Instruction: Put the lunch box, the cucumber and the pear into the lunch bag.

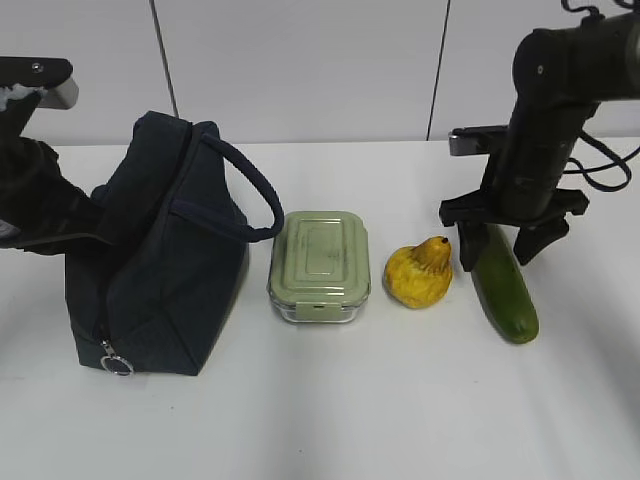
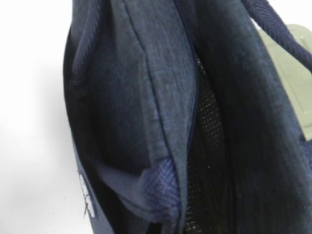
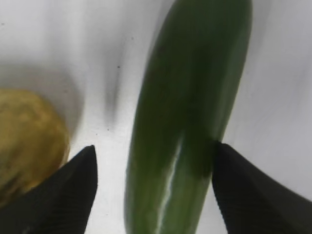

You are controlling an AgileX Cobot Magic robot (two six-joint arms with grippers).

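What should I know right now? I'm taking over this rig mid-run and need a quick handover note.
Right end effector: open, lowered astride the far end of the cucumber, fingers on either side, not closed yet.
Left end effector: closed, at the lunch bag, wrist camera looking into its unzipped top.
On the table, left to right: lunch bag, lunch box beside it, pear, cucumber.
Done: bag is open. Nothing visibly packed.
Left: grasp the cucumber and bag it, then the pear and lunch box.
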